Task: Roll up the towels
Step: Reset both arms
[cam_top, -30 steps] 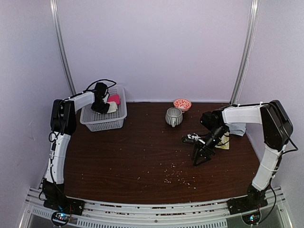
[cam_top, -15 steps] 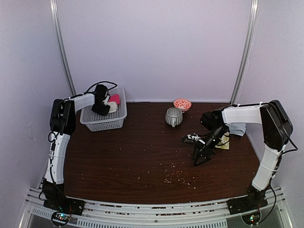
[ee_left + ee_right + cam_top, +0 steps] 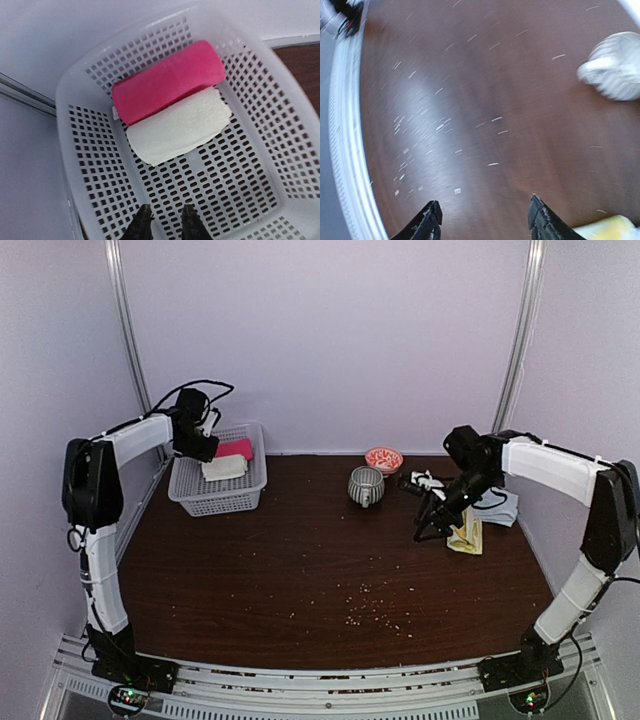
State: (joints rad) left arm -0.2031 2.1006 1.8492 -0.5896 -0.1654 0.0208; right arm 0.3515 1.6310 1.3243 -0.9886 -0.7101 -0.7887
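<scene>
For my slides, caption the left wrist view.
Rolled pink towel and cream towel lie side by side in the white basket, left gripper above.

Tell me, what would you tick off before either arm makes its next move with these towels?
1. Pink towel and cream-white towel rolled, side by side in the basket: ok.
2. Left gripper above the basket floor, nothing between its fingers: ok.
3. Right gripper open and empty: ok.
4. Yellow towel lying close beside the right gripper: ok.
5. How the pale blue-grey towel lies, as it is partly hidden from above: cannot tell.
6. Mug standing apart from the right gripper: ok.
</scene>
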